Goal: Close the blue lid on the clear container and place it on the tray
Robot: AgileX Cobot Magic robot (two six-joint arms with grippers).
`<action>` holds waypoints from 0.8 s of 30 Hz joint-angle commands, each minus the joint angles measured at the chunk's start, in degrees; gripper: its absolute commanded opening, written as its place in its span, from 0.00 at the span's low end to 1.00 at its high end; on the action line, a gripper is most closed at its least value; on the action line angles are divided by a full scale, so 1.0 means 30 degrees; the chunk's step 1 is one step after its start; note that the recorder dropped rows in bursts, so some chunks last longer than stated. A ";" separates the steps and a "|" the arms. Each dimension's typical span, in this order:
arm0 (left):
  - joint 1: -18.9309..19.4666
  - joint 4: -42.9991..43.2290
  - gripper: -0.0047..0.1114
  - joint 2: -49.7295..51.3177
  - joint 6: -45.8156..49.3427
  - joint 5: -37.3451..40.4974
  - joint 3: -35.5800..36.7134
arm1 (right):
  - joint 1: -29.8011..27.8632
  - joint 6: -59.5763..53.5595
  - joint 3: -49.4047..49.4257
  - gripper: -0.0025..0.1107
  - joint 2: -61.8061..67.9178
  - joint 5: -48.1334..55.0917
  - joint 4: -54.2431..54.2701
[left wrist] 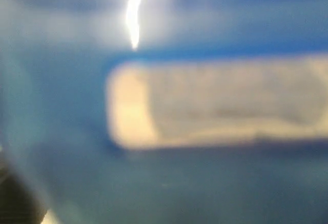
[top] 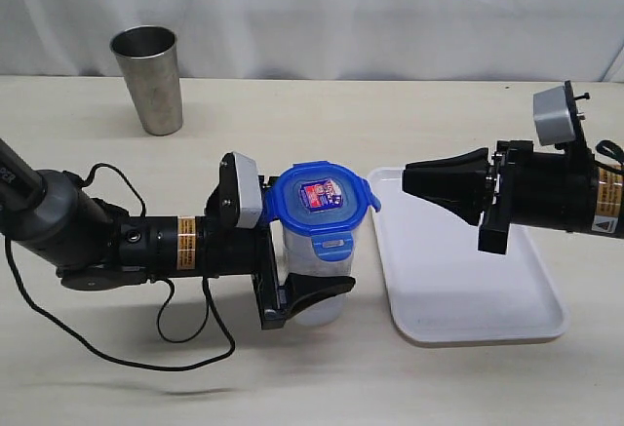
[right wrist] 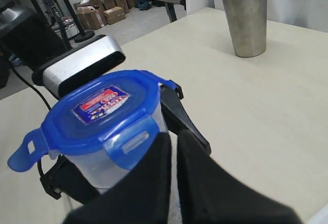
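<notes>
Gripping the clear container (top: 304, 251) on both sides, my left end effector (top: 320, 268) stands wide around it, on the desk (top: 390, 114) just left of the tray (top: 468, 290). Right end effector (top: 419, 180) pinched closed, over tray, tip near the blue lid (top: 320, 195). Steel tumbler (top: 148, 80) well back, white curtain (top: 341, 7) behind. Lid sits on container, sticker up, front flap down, side flaps sticking out.
</notes>
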 commanded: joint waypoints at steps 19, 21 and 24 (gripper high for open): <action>0.0004 -0.0512 0.19 0.0013 -0.0093 -0.0522 -0.0142 | 0.0019 0.3270 -0.0740 0.33 -0.0231 0.7332 0.6518; 0.0220 -0.1075 0.07 0.0013 0.0006 -0.0311 -0.0142 | 0.0019 0.5360 -0.1396 0.38 -0.0485 0.7783 0.5383; 0.0856 -0.1544 0.04 0.0013 -0.0172 0.0246 -0.0142 | 0.0019 0.8835 -0.3058 0.40 -0.0990 0.9205 0.2984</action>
